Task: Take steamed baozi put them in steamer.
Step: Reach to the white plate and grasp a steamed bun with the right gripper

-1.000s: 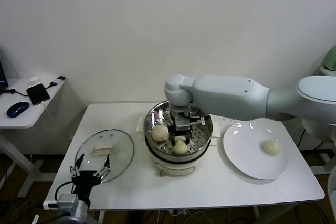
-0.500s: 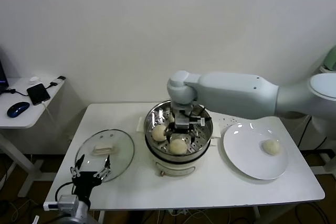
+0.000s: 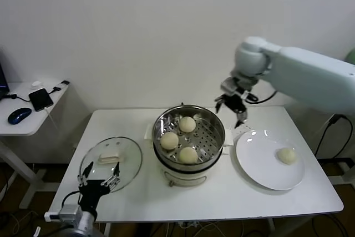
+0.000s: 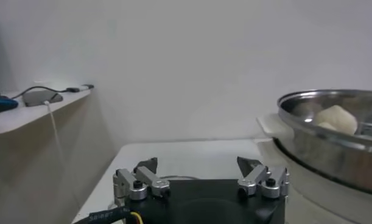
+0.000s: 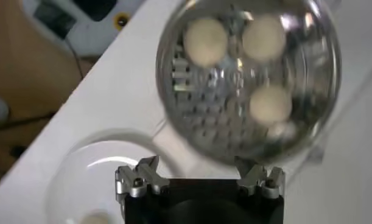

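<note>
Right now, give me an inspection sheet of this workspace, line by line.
Surface: white table, bare along its front edge.
Job's things: three steamed baozi lie on the perforated tray in the steamer; a fourth baozi sits on the white plate to the steamer's right.
Clutter: glass lid flat on the table, left of the steamer.
Grippers: right pincer open and empty, in the air above the gap between steamer and plate; left pincer open, raised over the table's front left by the lid.
Cables: black cable on the right arm; charging lead at the phone.
Surroundings: side desk with phone and computer mouse; plain white wall.
</note>
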Motion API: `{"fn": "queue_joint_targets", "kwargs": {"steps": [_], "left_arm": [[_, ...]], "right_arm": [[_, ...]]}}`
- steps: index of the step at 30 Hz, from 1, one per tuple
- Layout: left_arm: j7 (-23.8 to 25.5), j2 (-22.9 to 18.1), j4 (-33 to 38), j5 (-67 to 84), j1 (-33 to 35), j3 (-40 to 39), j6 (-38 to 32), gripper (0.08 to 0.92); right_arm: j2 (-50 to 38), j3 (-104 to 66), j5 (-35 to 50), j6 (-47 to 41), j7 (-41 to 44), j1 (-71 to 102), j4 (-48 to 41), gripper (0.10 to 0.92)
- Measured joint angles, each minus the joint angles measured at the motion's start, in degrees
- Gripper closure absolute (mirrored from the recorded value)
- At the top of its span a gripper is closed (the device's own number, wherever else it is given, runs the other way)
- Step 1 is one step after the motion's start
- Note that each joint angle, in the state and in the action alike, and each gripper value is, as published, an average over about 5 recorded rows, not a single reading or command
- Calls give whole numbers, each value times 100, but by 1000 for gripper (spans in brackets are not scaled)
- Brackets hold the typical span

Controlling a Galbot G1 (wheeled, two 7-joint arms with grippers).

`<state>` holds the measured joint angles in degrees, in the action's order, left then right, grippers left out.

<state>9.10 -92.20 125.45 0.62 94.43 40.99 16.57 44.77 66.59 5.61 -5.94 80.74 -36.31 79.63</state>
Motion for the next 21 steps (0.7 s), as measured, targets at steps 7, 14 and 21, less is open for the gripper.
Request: {"fn": "queue_joint_targets", "kwargs": {"steps": [7, 14, 21], "left_arm": [[60, 0, -23, 178, 72, -22, 5, 177], [82, 0, -34, 240, 166, -6, 13, 177], [105, 0, -48, 260, 207, -4, 51, 177]], "right_arm": [[-802, -1059, -536, -435, 34, 1080, -281, 203], [-904, -2390, -1356, 48, -152, 2491, -1044, 203], [-754, -3264, -1960, 577, -223, 3417, -1805, 203]]}}
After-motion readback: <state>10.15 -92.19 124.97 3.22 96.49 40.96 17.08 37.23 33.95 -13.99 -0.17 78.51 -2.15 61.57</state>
